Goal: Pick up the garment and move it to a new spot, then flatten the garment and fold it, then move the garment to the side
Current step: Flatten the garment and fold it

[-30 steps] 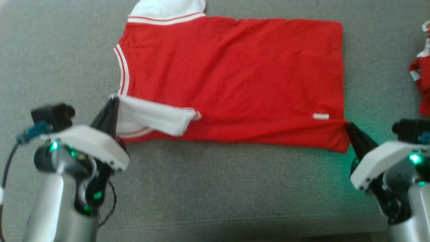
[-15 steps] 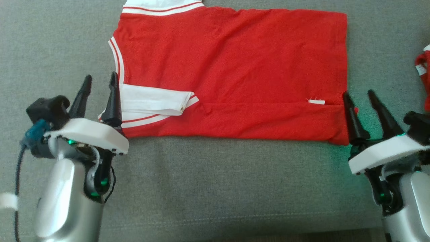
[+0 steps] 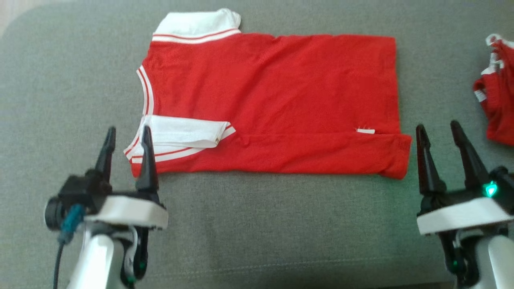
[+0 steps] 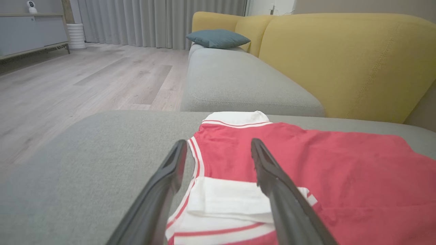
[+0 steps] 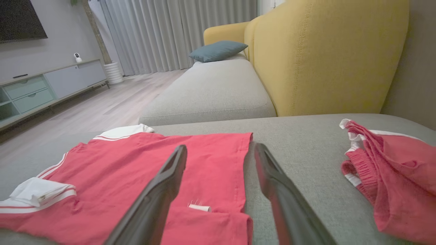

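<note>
Two dark-fingered grippers stand over the near edge of a grey seat cushion (image 3: 257,224), both with their jaws spread wide and nothing between them. The left gripper (image 3: 128,130) sits at the near-left corner of the red garment (image 3: 273,100). Its inner finger crosses the striped white trim there in the head view, though whether it touches the cloth cannot be told. The right gripper (image 3: 437,125) stands just beside the garment's near-right corner, clear of the hem.

The garment lies flat across the middle of the cushion, neckline toward the left edge and hem toward the right. Its near long side is turned over in a narrow band. A white sleeve (image 3: 180,134) is folded onto that band at the left end, and a small white label (image 3: 365,131) shows near the right end. A second white sleeve (image 3: 196,22) pokes out at the far-left corner of the garment (the red body is otherwise fairly smooth, with light creases).

A crumpled red-and-white piece of clothing (image 3: 498,104) lies at the cushion's right edge, well apart from the flat garment.

Beyond the cushion a yellow backrest (image 4: 340,61) rises, with a blue-green pillow (image 4: 218,38) on the far seat. A pale wood floor (image 4: 85,78) runs to grey curtains (image 4: 153,20) and a low cabinet (image 5: 34,92).
</note>
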Motion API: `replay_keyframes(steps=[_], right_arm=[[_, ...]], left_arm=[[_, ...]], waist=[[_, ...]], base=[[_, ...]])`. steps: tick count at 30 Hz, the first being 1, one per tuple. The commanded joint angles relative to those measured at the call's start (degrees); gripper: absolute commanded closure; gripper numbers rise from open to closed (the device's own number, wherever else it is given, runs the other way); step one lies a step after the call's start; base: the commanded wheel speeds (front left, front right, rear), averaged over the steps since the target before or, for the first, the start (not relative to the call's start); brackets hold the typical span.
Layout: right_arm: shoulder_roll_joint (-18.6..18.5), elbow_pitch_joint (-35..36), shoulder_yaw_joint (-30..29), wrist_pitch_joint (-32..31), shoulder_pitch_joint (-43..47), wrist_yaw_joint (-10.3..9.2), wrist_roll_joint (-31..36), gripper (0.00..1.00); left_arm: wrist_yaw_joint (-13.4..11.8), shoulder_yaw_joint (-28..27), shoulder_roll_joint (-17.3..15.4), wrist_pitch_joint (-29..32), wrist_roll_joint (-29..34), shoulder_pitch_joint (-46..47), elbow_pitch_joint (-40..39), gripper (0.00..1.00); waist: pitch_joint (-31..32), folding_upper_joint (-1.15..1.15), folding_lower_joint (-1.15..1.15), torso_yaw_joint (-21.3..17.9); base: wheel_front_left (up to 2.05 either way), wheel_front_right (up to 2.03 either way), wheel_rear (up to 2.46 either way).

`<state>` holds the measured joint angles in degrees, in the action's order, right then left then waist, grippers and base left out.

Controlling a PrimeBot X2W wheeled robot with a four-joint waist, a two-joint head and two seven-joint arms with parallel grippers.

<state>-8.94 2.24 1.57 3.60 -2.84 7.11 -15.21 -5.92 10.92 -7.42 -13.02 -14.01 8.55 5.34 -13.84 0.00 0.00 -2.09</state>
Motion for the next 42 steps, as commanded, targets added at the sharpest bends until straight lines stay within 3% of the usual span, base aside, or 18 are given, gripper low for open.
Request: replay_keyframes(steps=[1,13,33,40,41,42], right_arm=[[0.31,3.39,0.34,-0.64,1.40,0.37,0.84,0.00],[2.01,4.99,-0.99,-2.98,5.10,0.37,1.39,0.00],[0.37,-9.78,1.42,-10.02,-0.87,0.37,-2.43,0.00],[0.61,-13.00,3.64,-13.98,-3.07,0.37,-4.58,0.00],[0.55,-13.21,3.90,-14.33,-3.29,0.37,-4.87,0.13],[0.54,-13.37,4.14,-14.60,-3.45,0.37,-5.34,0.49]], left_arm=[[-0.88,-1.39,-0.70,-0.50,0.47,-0.65,-3.02,0.00],[-1.92,-0.73,-0.60,0.72,-0.36,-5.15,-3.29,0.00],[4.56,-0.89,-1.21,8.55,-8.33,5.33,14.92,0.00],[4.80,-0.37,-1.35,12.53,-9.54,7.08,17.41,0.00],[4.79,-0.24,-1.27,13.10,-9.72,7.06,17.43,0.00],[4.63,-0.01,-1.34,14.12,-9.73,6.97,17.65,0.00]], waist=[[1.42,0.00,0.00,-0.12],[3.10,0.00,0.00,-0.18],[-4.50,0.00,0.00,1.12],[-5.69,0.00,0.00,1.51],[-5.74,0.00,0.00,1.56],[-5.76,0.00,0.00,1.63]], base=[[0.00,0.00,0.00],[0.00,0.00,0.00],[0.00,0.00,0.00],[0.00,0.00,0.00],[0.00,0.00,0.00],[0.00,0.00,0.00]])
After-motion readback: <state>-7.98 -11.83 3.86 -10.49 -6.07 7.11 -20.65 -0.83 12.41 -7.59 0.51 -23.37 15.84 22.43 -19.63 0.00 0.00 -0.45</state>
